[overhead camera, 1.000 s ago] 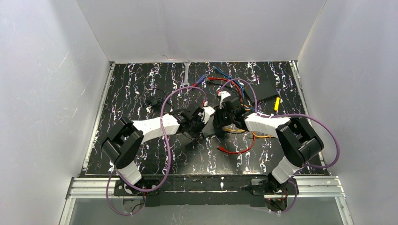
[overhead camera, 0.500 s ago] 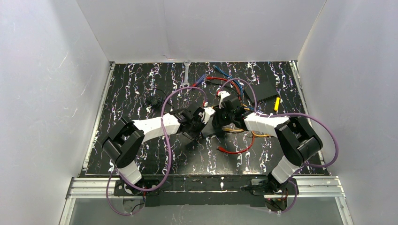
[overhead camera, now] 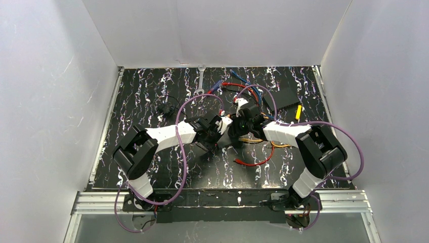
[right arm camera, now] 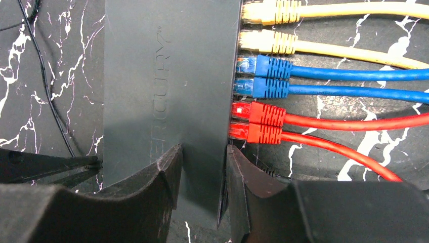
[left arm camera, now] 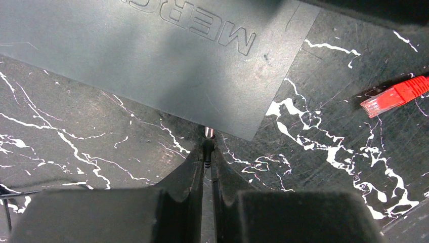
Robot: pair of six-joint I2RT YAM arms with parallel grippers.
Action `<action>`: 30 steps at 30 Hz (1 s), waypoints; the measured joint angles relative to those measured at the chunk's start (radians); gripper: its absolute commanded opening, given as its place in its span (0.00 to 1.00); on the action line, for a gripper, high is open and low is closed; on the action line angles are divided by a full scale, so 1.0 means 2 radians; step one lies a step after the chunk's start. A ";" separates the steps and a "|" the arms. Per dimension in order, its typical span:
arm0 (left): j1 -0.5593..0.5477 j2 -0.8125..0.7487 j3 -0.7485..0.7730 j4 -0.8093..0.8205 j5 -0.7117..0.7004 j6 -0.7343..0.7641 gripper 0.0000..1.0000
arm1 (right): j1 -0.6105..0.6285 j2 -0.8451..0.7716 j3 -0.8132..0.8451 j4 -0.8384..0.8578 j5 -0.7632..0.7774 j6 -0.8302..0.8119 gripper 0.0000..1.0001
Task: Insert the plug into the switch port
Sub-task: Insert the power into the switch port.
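Observation:
The switch [right arm camera: 167, 76] is a flat matte-black box with raised lettering, also filling the top of the left wrist view [left arm camera: 152, 55]. Yellow [right arm camera: 273, 12], blue [right arm camera: 268, 68] and red [right arm camera: 260, 114] cable plugs sit in the ports along its right edge. My right gripper [right arm camera: 202, 157] is shut on the switch's near corner, one finger on its top face and one at the port edge. My left gripper [left arm camera: 208, 149] is shut on a thin black plug [left arm camera: 207, 152]. The plug's metal tip [left arm camera: 209, 132] touches the switch's opposite edge. From above, the two grippers [overhead camera: 221, 132] [overhead camera: 238, 130] meet mid-table.
A loose red cable plug [left arm camera: 394, 96] lies on the marbled table right of the switch. A wrench [overhead camera: 201, 81], a plain black slab [overhead camera: 283, 96], a yellow piece [overhead camera: 298, 111] and a small black block [overhead camera: 163, 109] lie farther back. A thin black wire [right arm camera: 40, 76] runs left of the switch.
My left arm has shifted slightly right and away, bringing the plug closer to the switch. The right arm and switch have barely moved. Both grips are unchanged.

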 measured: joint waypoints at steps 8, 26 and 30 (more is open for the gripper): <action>0.000 0.000 0.009 -0.012 -0.004 0.000 0.00 | -0.001 0.001 0.000 0.001 -0.002 0.000 0.43; -0.001 0.014 0.049 -0.066 -0.018 0.020 0.00 | -0.003 0.005 0.000 0.009 -0.013 0.003 0.43; -0.001 0.013 0.049 -0.085 -0.017 0.006 0.00 | -0.003 0.006 0.000 0.011 -0.016 0.003 0.44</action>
